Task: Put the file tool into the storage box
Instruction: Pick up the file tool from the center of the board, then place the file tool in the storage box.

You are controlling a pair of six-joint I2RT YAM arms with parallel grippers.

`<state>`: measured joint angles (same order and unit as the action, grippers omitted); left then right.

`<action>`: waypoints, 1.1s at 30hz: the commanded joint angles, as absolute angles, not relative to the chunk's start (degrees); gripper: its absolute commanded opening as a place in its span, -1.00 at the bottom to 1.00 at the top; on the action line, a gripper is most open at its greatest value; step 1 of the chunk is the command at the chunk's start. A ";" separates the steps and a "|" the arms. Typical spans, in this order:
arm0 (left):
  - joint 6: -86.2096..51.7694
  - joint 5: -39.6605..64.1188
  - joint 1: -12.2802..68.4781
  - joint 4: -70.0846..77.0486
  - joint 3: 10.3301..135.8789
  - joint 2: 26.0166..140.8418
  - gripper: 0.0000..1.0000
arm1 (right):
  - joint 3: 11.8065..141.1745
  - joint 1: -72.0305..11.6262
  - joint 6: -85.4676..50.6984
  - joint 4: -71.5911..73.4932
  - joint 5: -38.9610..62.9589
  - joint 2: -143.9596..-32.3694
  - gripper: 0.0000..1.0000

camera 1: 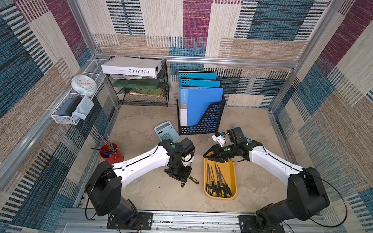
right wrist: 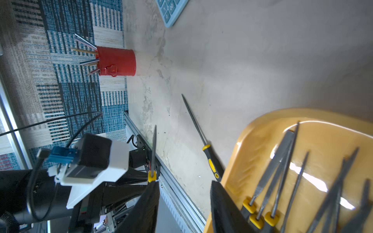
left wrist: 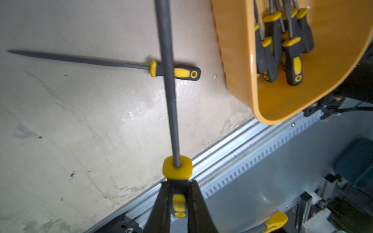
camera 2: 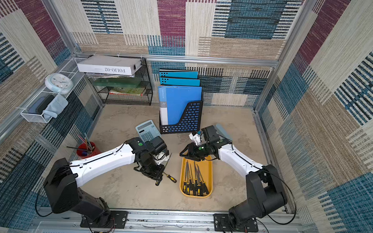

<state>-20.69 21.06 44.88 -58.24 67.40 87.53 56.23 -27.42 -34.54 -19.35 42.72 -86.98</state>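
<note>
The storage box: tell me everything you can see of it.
The storage box is a shallow yellow-orange tray, glossy plastic by its look, rectangular with rounded corners and a raised rim. It lies flat on the table, its long side pointing away from the robot. Several files lie inside, black-and-yellow handles at the near end. The right hand hangs open at its far end; contact cannot be told.
</note>
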 commanded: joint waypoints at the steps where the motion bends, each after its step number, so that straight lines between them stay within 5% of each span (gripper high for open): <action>1: -22.42 26.26 45.17 -56.49 66.93 86.52 -0.85 | 56.33 -28.91 -37.31 -15.78 44.12 -88.22 -0.06; 16: -23.74 27.53 45.94 -54.21 65.29 84.91 -0.85 | 58.96 -34.67 -40.16 -12.31 43.17 -94.53 -0.10; 18: -23.82 27.64 46.05 -53.87 65.17 84.61 -0.85 | 59.45 -35.13 -40.41 -12.34 43.05 -95.55 -0.22; 21: -24.06 28.09 46.05 -52.97 64.91 84.08 -0.83 | 60.34 -35.25 -40.27 -14.10 42.59 -96.26 -0.79; 23: -24.82 27.47 45.89 -52.80 64.86 83.63 -0.58 | 61.32 -35.11 -39.01 -16.84 42.02 -95.45 -1.00; 26: -26.60 26.70 45.64 -52.68 65.12 83.01 0.24 | 61.71 -33.44 -36.09 -22.45 42.69 -93.39 -1.00; 33: -31.35 25.79 45.01 -51.85 64.81 79.80 0.52 | 66.77 -24.19 -22.07 -43.49 38.06 -87.88 -1.00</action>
